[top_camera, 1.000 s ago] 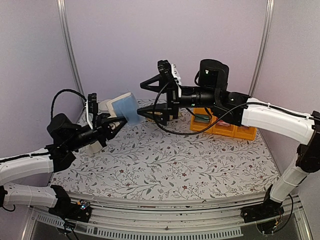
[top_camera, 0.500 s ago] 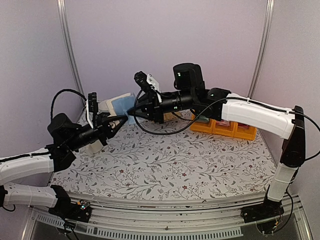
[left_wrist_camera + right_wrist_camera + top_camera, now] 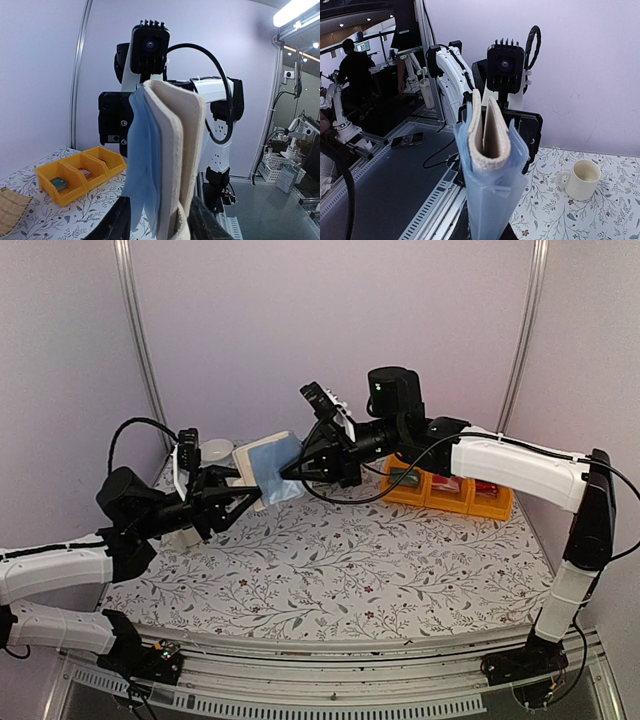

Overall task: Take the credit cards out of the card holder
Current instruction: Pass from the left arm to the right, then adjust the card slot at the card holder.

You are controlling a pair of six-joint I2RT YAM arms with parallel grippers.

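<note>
The folded beige card holder (image 3: 246, 466) hangs upright in mid-air over the middle of the bench, a little left of centre, light blue see-through plastic sleeves on its outer face.

The overhead camera sits high behind the arm bases (image 3: 140, 655). It looks down and forward across the tabletop (image 3: 350, 570), from its near edge to the far wall (image 3: 330, 320), and stands far enough back to take in the whole surface. The left wrist camera (image 3: 505, 64) looks rightward, very close to the card holder (image 3: 182, 150), with the yellow bins (image 3: 80, 172) toward the far right corner behind it. The right wrist camera (image 3: 150, 45) faces the opposite way, equally close, with the mug (image 3: 582, 180) near the far left corner beyond. Both wrist views share the holder, edge-on from opposite sides, and each sees the other's lens.
</note>
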